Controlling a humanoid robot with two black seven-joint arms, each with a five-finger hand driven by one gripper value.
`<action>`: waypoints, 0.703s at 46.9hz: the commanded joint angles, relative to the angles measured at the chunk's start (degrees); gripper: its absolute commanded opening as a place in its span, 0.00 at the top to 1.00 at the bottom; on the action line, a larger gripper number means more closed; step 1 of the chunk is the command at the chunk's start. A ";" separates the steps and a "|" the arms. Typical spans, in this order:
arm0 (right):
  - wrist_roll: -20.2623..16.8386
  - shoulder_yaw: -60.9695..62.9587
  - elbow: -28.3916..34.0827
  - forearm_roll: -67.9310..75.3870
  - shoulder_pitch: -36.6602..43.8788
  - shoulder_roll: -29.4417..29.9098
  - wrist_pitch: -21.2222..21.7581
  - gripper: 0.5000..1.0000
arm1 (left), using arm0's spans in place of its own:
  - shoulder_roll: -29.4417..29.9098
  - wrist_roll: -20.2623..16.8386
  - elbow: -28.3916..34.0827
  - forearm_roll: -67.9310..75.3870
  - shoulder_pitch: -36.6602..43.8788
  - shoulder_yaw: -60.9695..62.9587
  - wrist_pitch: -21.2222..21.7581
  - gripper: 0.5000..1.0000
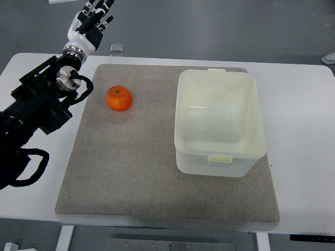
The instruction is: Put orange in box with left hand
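Note:
An orange (pixel 119 98) lies on the left part of a grey mat (pixel 157 172). An open, empty translucent white box (pixel 219 122) stands on the right part of the mat. My left arm comes in from the left edge, and my left hand (pixel 93 21) is beyond the far edge of the table, up and left of the orange. Its fingers are relaxed and hold nothing. It does not touch the orange. My right arm is not in view.
The mat lies on a white table (pixel 303 115). A small square object (pixel 117 48) sits at the table's far edge near my left hand. The black left forearm (pixel 36 110) covers the table's left side.

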 commanded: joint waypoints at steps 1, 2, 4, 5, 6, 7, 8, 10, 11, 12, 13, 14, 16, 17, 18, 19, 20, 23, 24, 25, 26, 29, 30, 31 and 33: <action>0.00 0.00 0.01 0.00 0.00 0.00 0.00 0.11 | 0.02 0.00 0.01 0.09 0.00 0.00 0.26 0.06; 0.00 0.00 0.01 0.00 0.00 0.00 0.00 0.11 | 0.02 0.00 -0.08 0.09 0.00 0.00 0.26 0.06; 0.00 0.00 0.01 0.00 0.00 0.00 0.00 0.11 | -0.07 0.00 -0.08 0.09 0.00 0.00 0.26 0.06; 0.00 0.00 0.01 0.00 0.00 0.00 0.00 0.11 | -0.07 0.00 -0.08 0.09 0.00 0.00 0.26 0.06; 0.00 0.00 0.01 0.00 0.00 0.00 0.00 0.11 | -0.07 0.00 -0.08 0.09 0.00 0.00 0.26 0.06; 0.00 0.00 -0.08 0.00 0.00 0.00 0.00 0.11 | -0.07 0.00 -0.08 0.09 0.00 0.09 0.26 0.06; 0.00 0.00 0.01 0.00 0.00 0.00 0.00 0.11 | -0.07 0.00 -0.08 0.09 0.00 0.00 0.17 0.06; 0.00 0.00 0.01 0.00 0.00 0.00 0.00 0.11 | -0.07 0.00 -0.08 0.09 0.09 0.00 0.26 0.06; 0.00 0.00 0.01 0.00 0.00 0.00 0.00 0.11 | -0.07 0.00 -0.08 0.09 0.00 0.00 0.26 0.06; 0.00 0.00 0.01 0.00 0.00 0.00 0.00 0.11 | 0.02 0.00 -0.08 0.09 0.09 0.00 0.26 0.06; 0.00 0.00 -0.08 0.00 0.00 0.00 0.00 0.11 | -0.07 0.00 -0.08 0.09 0.09 0.00 0.26 0.06; 0.00 0.00 0.01 0.00 0.00 0.00 0.00 0.11 | 0.02 0.00 -0.08 0.09 0.00 0.00 0.26 0.06; 0.00 0.00 0.01 0.00 0.00 0.00 0.00 0.11 | -0.07 0.00 -0.08 0.09 0.00 0.00 0.26 0.06; 0.00 0.00 0.01 0.00 0.00 0.00 0.00 0.11 | -0.07 0.00 -0.08 0.09 0.00 0.09 0.26 0.06; 0.00 0.00 0.01 0.00 0.00 0.00 0.00 0.11 | 0.02 0.00 -0.08 0.09 0.00 0.09 0.26 0.06; 0.00 0.00 0.01 0.00 0.00 0.00 0.00 0.11 | 0.02 0.00 0.01 0.09 0.00 0.09 0.26 0.06; 0.00 0.00 0.01 0.00 0.00 0.00 0.00 0.11 | 0.02 0.00 -0.08 0.09 0.00 0.09 0.26 0.06; 0.00 0.00 -0.08 0.00 0.00 0.00 0.00 0.11 | 0.02 0.00 -0.08 0.09 0.00 0.09 0.26 0.06; 0.00 0.00 -0.08 0.00 0.00 0.00 0.00 0.11 | -0.07 0.00 -0.08 0.09 0.00 0.09 0.26 0.06; 0.00 0.00 0.01 0.00 0.00 0.00 0.00 0.11 | 0.02 0.00 0.01 0.09 0.00 0.09 0.26 0.06; 0.00 0.00 0.01 0.00 0.00 0.00 0.00 0.11 | 0.02 0.00 -0.08 0.09 0.09 0.09 0.26 0.06; 0.00 0.00 -0.08 0.00 0.00 0.00 0.00 0.11 | 0.02 0.00 -0.08 0.09 0.09 0.09 0.26 0.06; 0.00 0.00 0.01 0.00 0.00 0.00 0.00 0.11 | 0.02 0.00 -0.08 0.09 0.09 0.09 0.26 0.06; 0.00 0.00 0.01 0.00 0.00 0.00 0.00 0.11 | 0.02 0.00 -0.08 0.09 0.09 0.09 0.26 0.06; 0.00 0.00 0.01 0.00 0.00 0.00 0.00 0.11 | 0.02 0.00 -0.08 0.09 0.09 0.09 0.26 0.06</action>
